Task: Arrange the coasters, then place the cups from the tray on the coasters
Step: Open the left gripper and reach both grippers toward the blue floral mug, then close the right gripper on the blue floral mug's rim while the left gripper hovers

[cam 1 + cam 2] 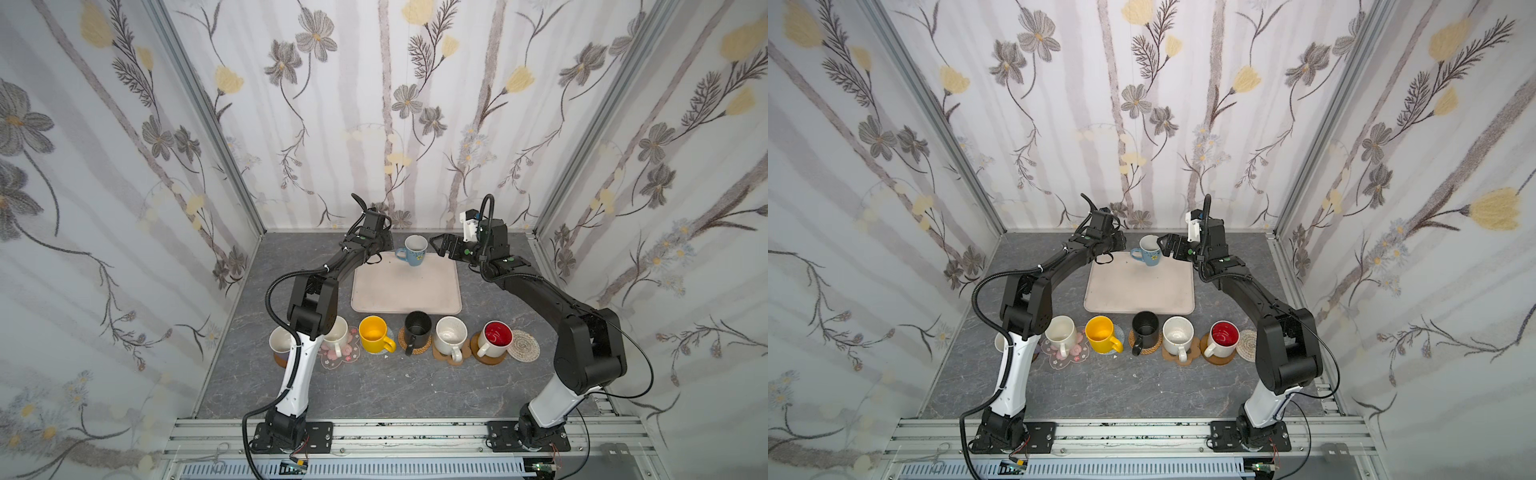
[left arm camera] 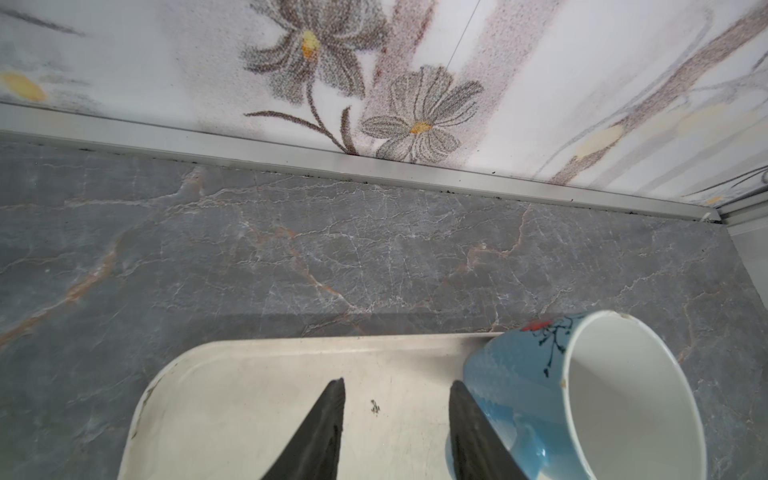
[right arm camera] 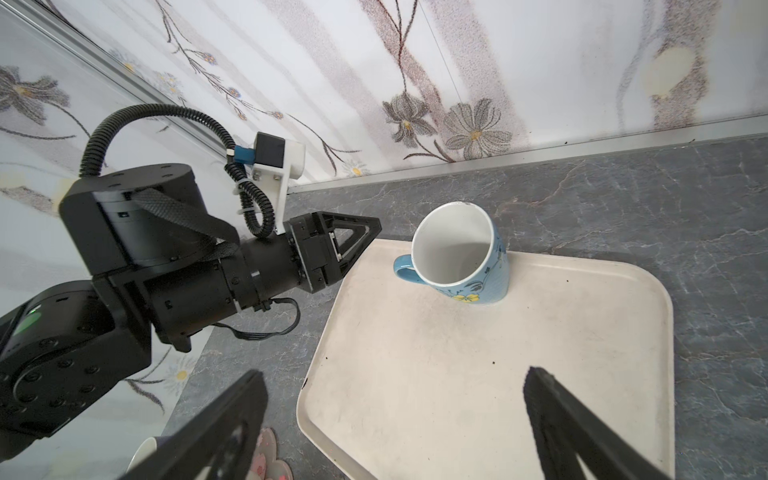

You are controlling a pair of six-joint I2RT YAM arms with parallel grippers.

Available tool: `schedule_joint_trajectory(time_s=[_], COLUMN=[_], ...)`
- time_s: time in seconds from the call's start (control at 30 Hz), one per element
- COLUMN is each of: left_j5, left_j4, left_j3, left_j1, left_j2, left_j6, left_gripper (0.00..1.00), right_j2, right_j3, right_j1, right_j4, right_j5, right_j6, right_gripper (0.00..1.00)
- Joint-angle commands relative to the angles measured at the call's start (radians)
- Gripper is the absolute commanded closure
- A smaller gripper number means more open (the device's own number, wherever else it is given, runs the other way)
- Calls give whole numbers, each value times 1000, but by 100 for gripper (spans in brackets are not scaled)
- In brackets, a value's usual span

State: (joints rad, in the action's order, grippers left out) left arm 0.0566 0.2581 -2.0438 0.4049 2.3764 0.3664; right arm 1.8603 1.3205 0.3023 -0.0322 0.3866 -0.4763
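The blue mug [image 1: 415, 250] stands alone at the tray's [image 1: 405, 291] far edge. The right jaws, wide apart, hang just right of it, probably to carry it to the bare woven coaster [image 1: 524, 344] at near right. The left jaws, partly apart, hold nothing.
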Motion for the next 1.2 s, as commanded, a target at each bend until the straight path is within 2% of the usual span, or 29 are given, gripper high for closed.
schedule_joint_trajectory(time_s=[0.0, 0.23, 0.43, 1.17], left_j5=[57, 101, 128, 98], left_j4=[-19, -18, -19, -22], left_j3=[-52, -109, -95, 93], left_j1=[-3, -8, -5, 96], left_j2=[44, 107, 107, -16], left_j6=[-28, -26, -11, 35], left_gripper=[56, 57, 59, 63], right_j2=[29, 72, 83, 122], right_j3=[32, 76, 86, 79], right_j1=[9, 16, 17, 18], right_j4=[6, 28, 39, 49], right_j5=[-6, -2, -7, -49], right_j6=[18, 25, 33, 27], right_gripper=[3, 3, 4, 5])
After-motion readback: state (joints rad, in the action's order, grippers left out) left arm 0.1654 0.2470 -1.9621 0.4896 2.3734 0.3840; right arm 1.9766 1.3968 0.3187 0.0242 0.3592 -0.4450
